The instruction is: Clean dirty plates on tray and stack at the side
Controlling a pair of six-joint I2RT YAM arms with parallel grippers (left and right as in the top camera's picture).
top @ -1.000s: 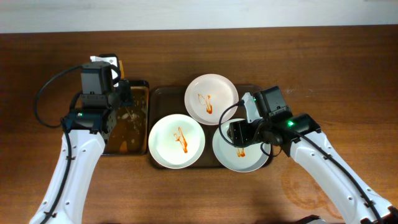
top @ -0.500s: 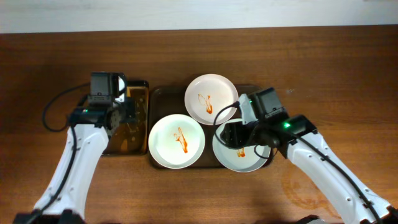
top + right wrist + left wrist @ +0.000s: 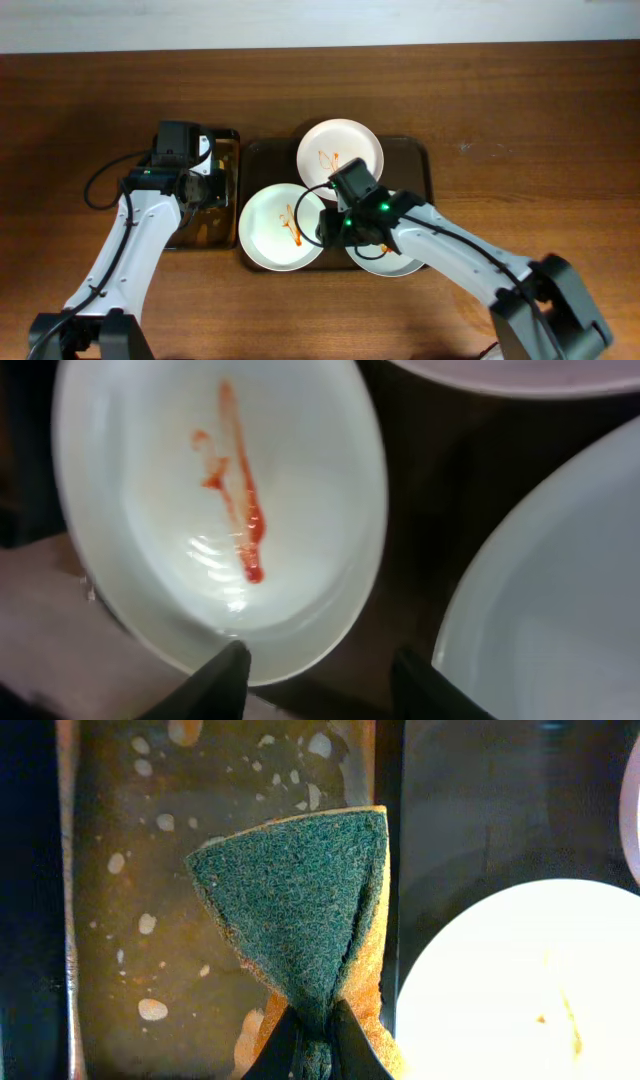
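Left pincer was found pinching a sponge by its folded narrow end, green scouring face showing. The pad fanned out ahead of the fingers over a shallow wash tray of brownish, foam-flecked water. It was judged to be held there so that it stays wet and drips fall into the tray. Just to that pincer's right lay the first dirty plate, white and streaked with red sauce, on the dark serving tray. Right pincer stood spread and empty over the near rim of that same plate, one finger at the rim and the other above the tray floor. This was judged a position for seizing or steadying the plate. A second smeared plate sat beyond this pincer, and a third lay to its right, largely under the arm. No plate appeared cleaned or stacked. Underneath, the wooden table was brown, grained and level, and nothing of the room beyond it could be made out.
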